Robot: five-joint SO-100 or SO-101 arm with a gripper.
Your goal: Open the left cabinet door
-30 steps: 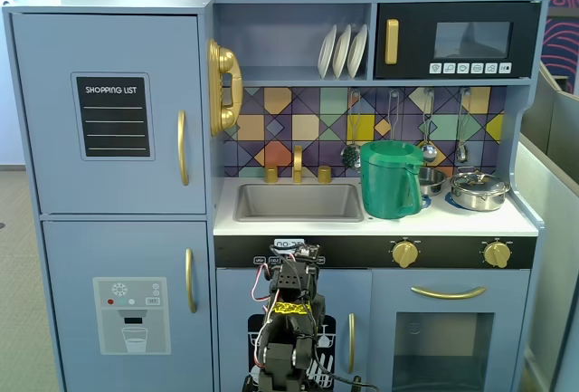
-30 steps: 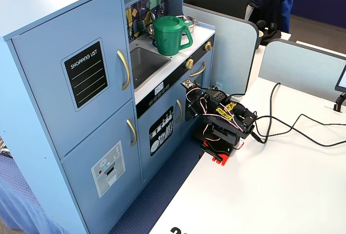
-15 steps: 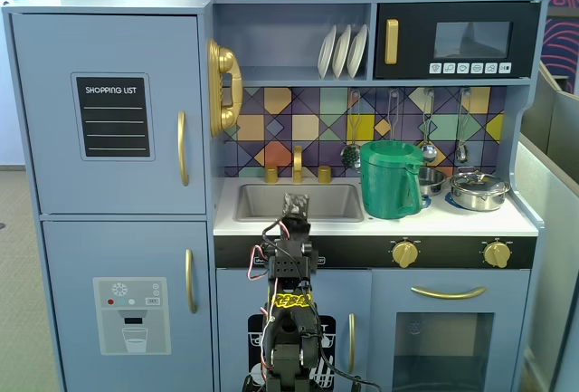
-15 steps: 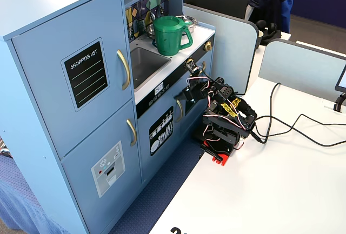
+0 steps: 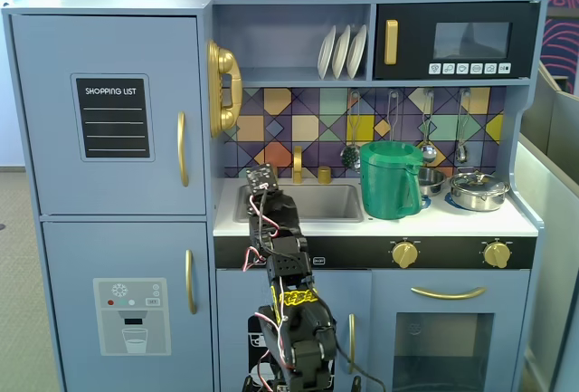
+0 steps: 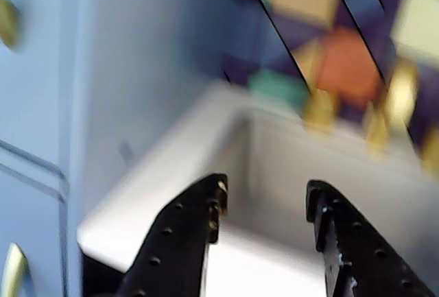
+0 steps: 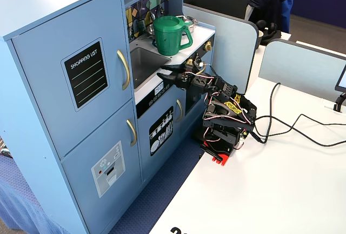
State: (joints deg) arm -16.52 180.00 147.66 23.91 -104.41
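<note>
Black gripper (image 6: 264,204) has its 2 fingers spread wide, holding nothing, above the sink (image 6: 288,167); the left cabinet door (image 5: 109,111) is closed.

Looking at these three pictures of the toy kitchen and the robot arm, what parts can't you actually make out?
- The hand: in a fixed view its own wrist hides the fingertips.
- The sink and tiled wall: blurred in the wrist view.
- The shopping list door: cut off by the wrist view's left edge; only a sliver of its gold handle shows.
- The microwave buttons: too small to read.
- The arm's base: cut off by the bottom edge.
</note>
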